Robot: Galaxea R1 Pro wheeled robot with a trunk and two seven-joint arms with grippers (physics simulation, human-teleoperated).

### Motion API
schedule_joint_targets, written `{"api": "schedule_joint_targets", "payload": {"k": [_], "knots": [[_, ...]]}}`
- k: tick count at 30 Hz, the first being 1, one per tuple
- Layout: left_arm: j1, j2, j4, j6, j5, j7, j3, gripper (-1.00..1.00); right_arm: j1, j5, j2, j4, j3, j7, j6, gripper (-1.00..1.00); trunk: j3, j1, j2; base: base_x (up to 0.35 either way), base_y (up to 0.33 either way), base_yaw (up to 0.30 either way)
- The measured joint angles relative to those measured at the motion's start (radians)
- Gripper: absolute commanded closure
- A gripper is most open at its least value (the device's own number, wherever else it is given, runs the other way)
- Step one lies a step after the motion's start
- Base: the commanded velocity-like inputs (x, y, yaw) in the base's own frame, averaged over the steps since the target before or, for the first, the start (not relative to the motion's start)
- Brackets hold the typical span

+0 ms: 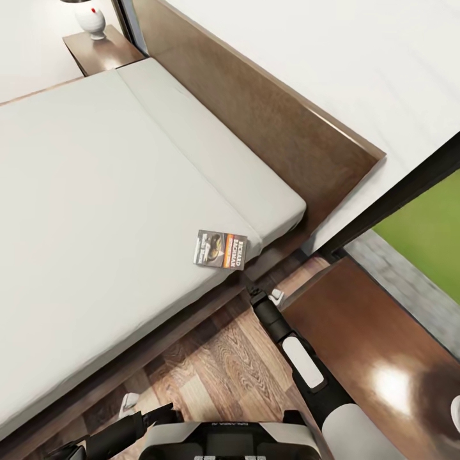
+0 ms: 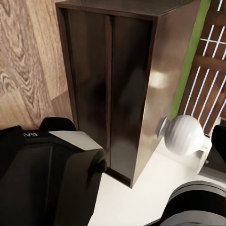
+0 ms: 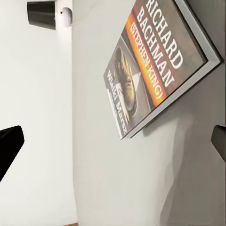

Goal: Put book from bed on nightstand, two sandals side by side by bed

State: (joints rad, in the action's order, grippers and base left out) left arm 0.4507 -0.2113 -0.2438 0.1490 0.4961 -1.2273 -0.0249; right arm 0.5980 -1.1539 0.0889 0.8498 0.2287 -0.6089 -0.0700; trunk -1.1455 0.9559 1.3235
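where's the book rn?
In the head view the book lies flat on the bed, near the mattress's edge at the headboard end, just beyond the right gripper. The right wrist view has it ahead of the open jaws.

The book point(image 1: 221, 249) lies on the bed point(image 1: 96, 211), at the mattress edge nearest the robot and close to the headboard point(image 1: 268, 121). A nightstand point(image 1: 377, 358) stands right of the bed, beside the headboard end, with floor point(image 1: 217, 364) between them. The other nightstand point(image 1: 102, 51) stands at the bed's far side and carries a lamp point(image 1: 91, 19). The right arm point(image 1: 287, 338) reaches toward the book, its fingers point(image 3: 9, 148) apart on either side.
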Motion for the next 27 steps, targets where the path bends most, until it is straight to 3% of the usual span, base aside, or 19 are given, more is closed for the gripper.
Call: {"api": "schedule_joint_targets", "payload": {"k": [27], "knots": [[0.000,0.000,0.000,0.000,0.000,0.000,0.000,-1.00,0.000,0.000,0.000,0.000,0.000,0.000,-0.001,-1.00,-0.082,0.100,0.182,0.000,0.000,0.000]]}}
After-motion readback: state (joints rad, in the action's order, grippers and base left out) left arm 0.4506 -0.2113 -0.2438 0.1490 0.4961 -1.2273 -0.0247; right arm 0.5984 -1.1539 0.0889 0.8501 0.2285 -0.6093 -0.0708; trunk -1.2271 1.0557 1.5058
